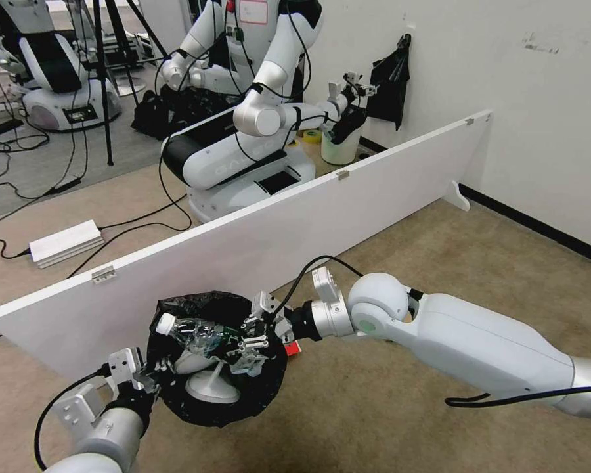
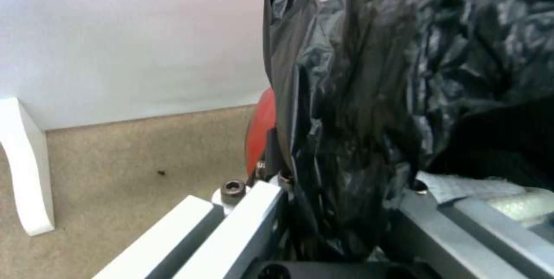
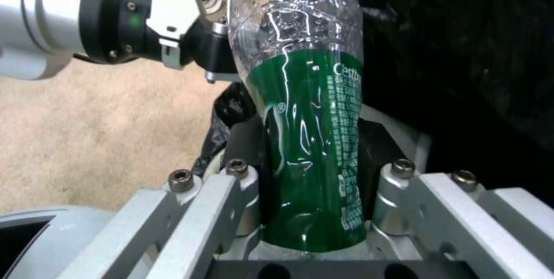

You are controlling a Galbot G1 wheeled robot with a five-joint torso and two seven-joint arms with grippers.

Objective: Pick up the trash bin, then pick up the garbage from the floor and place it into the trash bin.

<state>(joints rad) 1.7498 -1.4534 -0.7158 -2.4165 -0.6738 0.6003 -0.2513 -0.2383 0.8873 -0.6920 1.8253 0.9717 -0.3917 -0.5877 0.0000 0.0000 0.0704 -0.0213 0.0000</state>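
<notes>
Left gripper point(image 1: 144, 381) sits low at the near left of the head view, fingers pinched closed on the rim of the small round red trash bin point(image 1: 293, 348) lined with crinkly glossy black plastic bag point(image 1: 197, 407), holding it up off the tan carpet floor point(image 1: 387, 420). In the left wrist view the black liner point(image 2: 358, 97) is bunched between the two metal fingers point(image 2: 254, 222) and a sliver of the red bin body point(image 2: 261, 132) shows beside it. Right gripper point(image 1: 259, 338) reaches in from the right over the bin mouth, jaws closed around a crumpled clear plastic bottle with green label point(image 1: 200, 332); bottle lies roughly sideways across the opening, white cap end toward the left rim. Right wrist view shows the bottle point(image 3: 306, 140) seated between the gripper's fingers point(image 3: 404, 197), green label at the grip, clear crushed part pointing away, left gripper point(image 3: 196, 45) beyond it at the liner edge. Inside the bin, under the bottle, white items point(image 1: 210, 387) rest on the liner; cannot tell exactly what they are. Just behind the bin stands a long low white panel barrier point(image 1: 276, 236) running across the floor. Farther back: a white power brick point(image 1: 65, 243) with cables, another white robot point(image 1: 243, 131), a white bin with black liner point(image 1: 340, 141) near the wall.
</notes>
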